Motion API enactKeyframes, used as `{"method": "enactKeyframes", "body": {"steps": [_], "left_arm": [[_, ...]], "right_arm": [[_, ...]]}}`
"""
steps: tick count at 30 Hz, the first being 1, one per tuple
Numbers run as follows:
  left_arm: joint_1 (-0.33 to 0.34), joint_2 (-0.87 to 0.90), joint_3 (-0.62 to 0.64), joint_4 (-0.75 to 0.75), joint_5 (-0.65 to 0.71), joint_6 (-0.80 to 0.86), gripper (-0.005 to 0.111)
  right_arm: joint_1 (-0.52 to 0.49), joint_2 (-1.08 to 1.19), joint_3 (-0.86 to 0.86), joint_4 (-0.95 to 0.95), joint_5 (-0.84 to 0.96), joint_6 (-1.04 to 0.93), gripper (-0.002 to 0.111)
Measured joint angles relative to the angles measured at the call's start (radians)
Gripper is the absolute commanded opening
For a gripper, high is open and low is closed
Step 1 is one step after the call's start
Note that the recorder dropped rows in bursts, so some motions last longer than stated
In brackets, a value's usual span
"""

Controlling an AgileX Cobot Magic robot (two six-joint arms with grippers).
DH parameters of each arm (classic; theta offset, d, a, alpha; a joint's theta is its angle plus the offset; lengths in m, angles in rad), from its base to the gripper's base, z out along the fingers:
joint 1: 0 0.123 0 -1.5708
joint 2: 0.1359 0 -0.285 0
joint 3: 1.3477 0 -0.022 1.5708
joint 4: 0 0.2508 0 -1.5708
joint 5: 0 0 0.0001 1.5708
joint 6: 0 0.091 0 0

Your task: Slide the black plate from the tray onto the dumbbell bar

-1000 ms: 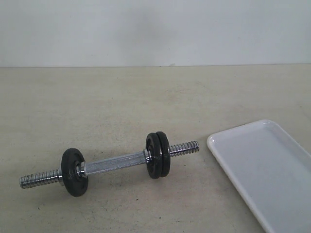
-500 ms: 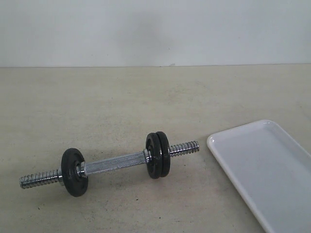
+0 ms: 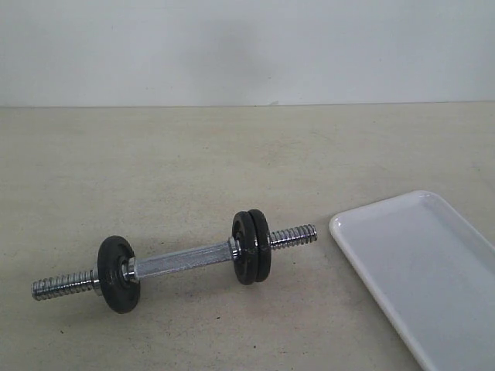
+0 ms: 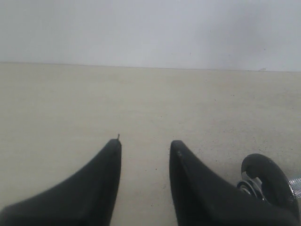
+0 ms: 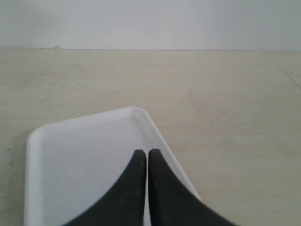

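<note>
Left gripper (image 4: 146,142): matte black tapered fingers, tips apart, over the table (image 3: 232,154), which is beige, dull and finely speckled. Bar (image 3: 182,260) lies flat on the table, slanting up to the right. It is chrome, with coarse threads at both ends and a rough, knurled middle. Single plate (image 3: 117,274) near its left end: round, black, grainy cast finish, raised rim, with a chrome nut (image 3: 130,270) against its inner face. Right of the middle, two like discs sit on the bar with faces touching: inner disc (image 3: 244,251), then the black plate (image 3: 264,246) outermost, a short threaded stub past it. Tray (image 3: 402,263) lies near that stub, apart from it: white, glossy, shallow, with rounded corners and a low rim. Right gripper (image 5: 144,152): black fingers pressed together, above the tray
</note>
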Motion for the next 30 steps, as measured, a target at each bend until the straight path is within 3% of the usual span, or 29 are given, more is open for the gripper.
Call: {"method": "enactKeyframes", "body": {"steps": [30], "left_arm": [[0.0,0.0,0.0,0.0,0.0,0.0,0.033]], "right_arm": [[0.019,0.0,0.0,0.0,0.0,-0.025,0.0]]}}
